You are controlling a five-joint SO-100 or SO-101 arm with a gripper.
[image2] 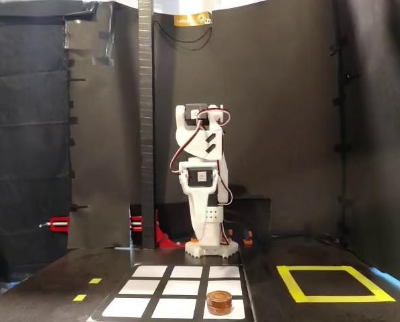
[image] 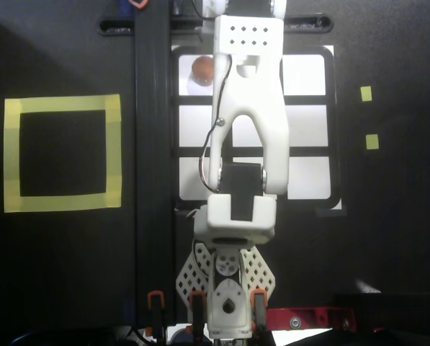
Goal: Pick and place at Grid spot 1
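Brown round puck (image: 202,68) sits in the grid's top-left white square (image: 191,86) in the overhead view, near the worktop's far edge. The white arm (image2: 201,188) stands folded; its fingers are hidden, so I cannot tell.

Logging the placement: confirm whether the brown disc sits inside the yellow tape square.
No: in the fixed view the brown disc rests on a white cell of the grid, apart from the yellow tape square.
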